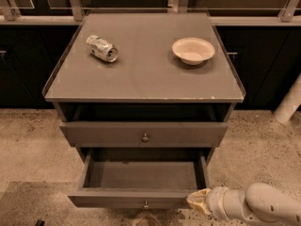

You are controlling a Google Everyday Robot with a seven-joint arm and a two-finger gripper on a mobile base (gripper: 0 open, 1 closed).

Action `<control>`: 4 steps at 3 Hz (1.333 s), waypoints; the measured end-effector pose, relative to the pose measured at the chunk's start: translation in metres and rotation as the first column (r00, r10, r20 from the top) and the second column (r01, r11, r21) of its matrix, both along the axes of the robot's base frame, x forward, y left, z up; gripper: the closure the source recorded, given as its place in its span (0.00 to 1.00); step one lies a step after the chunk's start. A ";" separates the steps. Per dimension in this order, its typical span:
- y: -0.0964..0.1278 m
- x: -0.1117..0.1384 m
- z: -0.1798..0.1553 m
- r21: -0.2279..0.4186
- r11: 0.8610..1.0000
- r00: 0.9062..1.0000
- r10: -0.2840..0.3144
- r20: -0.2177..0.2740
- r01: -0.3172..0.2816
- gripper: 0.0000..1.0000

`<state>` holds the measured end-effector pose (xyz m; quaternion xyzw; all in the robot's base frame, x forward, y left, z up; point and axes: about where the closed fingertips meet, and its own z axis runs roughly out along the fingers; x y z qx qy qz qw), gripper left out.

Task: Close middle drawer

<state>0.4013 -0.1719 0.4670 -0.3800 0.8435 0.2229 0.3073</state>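
The middle drawer (141,175) is the shallow grey-brown one pulled far out of the cabinet, and its inside is empty. Its low flat front (117,199) carries a small round metal knob (146,204). My gripper (198,200), tan-tipped on a white arm (263,206), reaches in from the lower right. It is at the right end of the drawer's front, touching it or nearly so. The drawer above (143,134) has its own knob and sits almost fully in. Whatever lies below the open drawer is hidden.
On the grey cabinet top (141,79) a crushed drink can (102,48) lies at the back left and a pale bowl (193,50) stands at the back right. Speckled floor surrounds the cabinet. Dark cupboards and a rail run behind. A white post (289,102) stands at right.
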 end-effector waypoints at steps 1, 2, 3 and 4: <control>0.007 -0.004 -0.020 0.028 1.000 1.000 -0.002 -0.029 0.003 1.00; 0.020 -0.001 -0.056 0.082 0.996 0.997 -0.020 -0.074 0.026 1.00; 0.029 0.009 -0.075 0.131 0.991 0.998 -0.020 -0.055 0.027 1.00; 0.035 0.044 -0.079 0.170 0.985 0.998 -0.043 0.036 0.036 1.00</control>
